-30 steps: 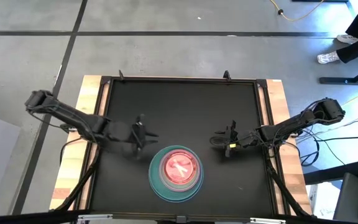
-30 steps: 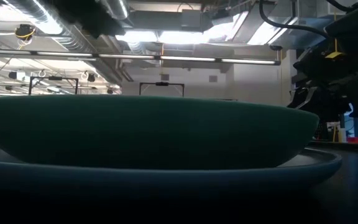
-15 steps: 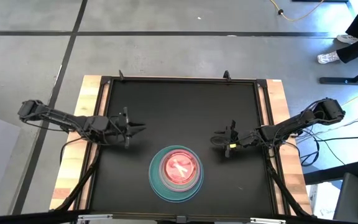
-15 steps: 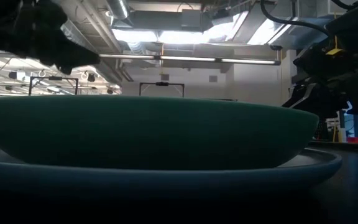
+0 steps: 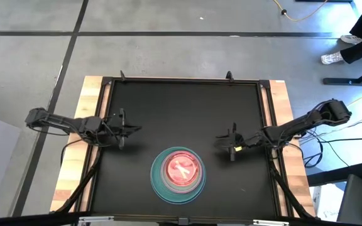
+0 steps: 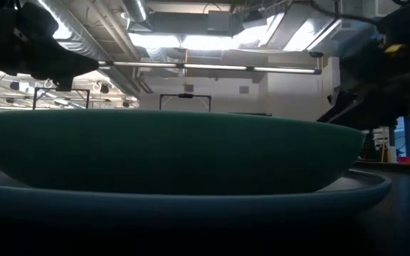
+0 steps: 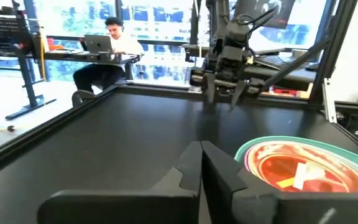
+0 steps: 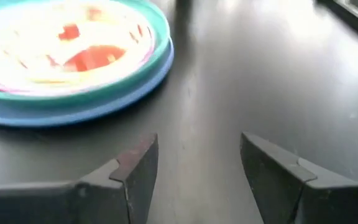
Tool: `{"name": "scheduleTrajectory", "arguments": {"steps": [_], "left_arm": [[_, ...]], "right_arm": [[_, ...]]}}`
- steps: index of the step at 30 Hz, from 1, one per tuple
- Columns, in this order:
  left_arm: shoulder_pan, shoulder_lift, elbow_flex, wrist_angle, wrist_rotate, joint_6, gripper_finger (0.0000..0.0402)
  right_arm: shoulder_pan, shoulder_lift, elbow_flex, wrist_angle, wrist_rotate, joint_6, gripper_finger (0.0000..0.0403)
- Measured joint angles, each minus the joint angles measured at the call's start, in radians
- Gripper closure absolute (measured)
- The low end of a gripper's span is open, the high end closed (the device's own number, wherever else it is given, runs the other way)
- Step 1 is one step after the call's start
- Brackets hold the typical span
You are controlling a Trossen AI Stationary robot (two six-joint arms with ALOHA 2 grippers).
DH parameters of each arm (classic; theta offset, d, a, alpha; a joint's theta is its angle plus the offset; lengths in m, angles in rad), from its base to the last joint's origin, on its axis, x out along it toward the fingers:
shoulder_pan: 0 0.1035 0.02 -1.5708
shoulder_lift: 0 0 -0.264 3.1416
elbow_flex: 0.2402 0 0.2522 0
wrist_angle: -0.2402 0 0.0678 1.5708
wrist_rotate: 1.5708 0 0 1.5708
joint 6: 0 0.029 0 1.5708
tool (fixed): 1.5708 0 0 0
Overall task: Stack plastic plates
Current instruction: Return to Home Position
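The plastic plates stand as one stack near the table's near edge: a light-blue plate lies on the table, with a teal one on it, then a pink one and small translucent red ones on top. My left gripper is shut and empty, hovering left of the stack and a little farther back. My right gripper is open and empty, right of the stack. Its fingers frame bare table, with the stack ahead of them. The left wrist view shows the stack too.
The black table top is bare behind the stack and is framed by a wooden border. Beyond the table a person sits at a desk, and someone's feet show on the floor at the far right.
My left gripper has drawn back from beside the stack toward the table's left edge, about half the way to the table's border. The plate stack has stayed where it was.
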Motion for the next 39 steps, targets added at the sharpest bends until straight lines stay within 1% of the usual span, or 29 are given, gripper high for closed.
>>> {"name": "scheduleTrajectory", "arguments": {"steps": [3, 7, 11, 13, 16, 19, 22, 24, 27, 29, 31, 35, 39], "left_arm": [[0.0, -0.065, 0.0, -0.041, -0.003, 0.0, 0.04], [0.0, -0.122, 0.0, -0.077, -0.002, 0.007, 0.0395], [0.0, -0.156, 0.0, -0.13, -0.003, 0.008, 0.0396], [0.0, -0.162, 0.0, -0.133, -0.002, 0.008, 0.0398], [0.0, -0.161, 0.0, -0.133, -0.001, 0.008, 0.04], [0.0, -0.161, 0.0, -0.133, -0.001, 0.008, 0.04], [0.0, -0.161, 0.0, -0.133, -0.001, 0.008, 0.0397], [0.0, -0.161, 0.0, -0.131, 0.0, 0.008, 0.0396], [-0.001, -0.164, 0.0, -0.13, 0.0, 0.007, 0.0395], [-0.001, -0.167, 0.0, -0.132, -0.001, 0.008, 0.0395], [-0.001, -0.167, 0.0, -0.128, -0.014, 0.008, 0.0395], [-0.001, -0.167, 0.0, -0.129, -0.044, 0.028, 0.0395], [-0.001, -0.166, 0.0, -0.129, -0.046, 0.058, 0.0395]], "right_arm": [[0.0, -0.078, 0.0, -0.031, -0.014, -0.006, 0.019], [0.0, -0.233, 0.0, -0.168, -0.032, -0.007, 0.0228], [0.0, -0.456, 0.0, -0.348, -0.083, -0.002, 0.0285], [0.0, -0.577, 0.0, -0.457, -0.098, 0.005, 0.0313], [0.0, -0.765, 0.0, -0.576, -0.15, 0.003, 0.035], [0.0, -0.943, -0.012, -0.612, -0.213, -0.03, 0.038], [0.0, -1.098, -0.061, -0.612, -0.229, -0.057, 0.0399], [-0.002, -1.097, -0.089, -0.6, -0.215, -0.051, 0.0397], [-0.008, -1.066, -0.095, -0.578, -0.242, -0.034, 0.0394], [-0.009, -1.031, -0.118, -0.525, -0.25, -0.047, 0.0396], [-0.007, -1.031, -0.139, -0.471, -0.25, -0.062, 0.04], [-0.007, -1.021, -0.14, -0.466, -0.227, -0.067, 0.04], [-0.007, -1.021, -0.14, -0.465, -0.222, -0.057, 0.0398]]}}
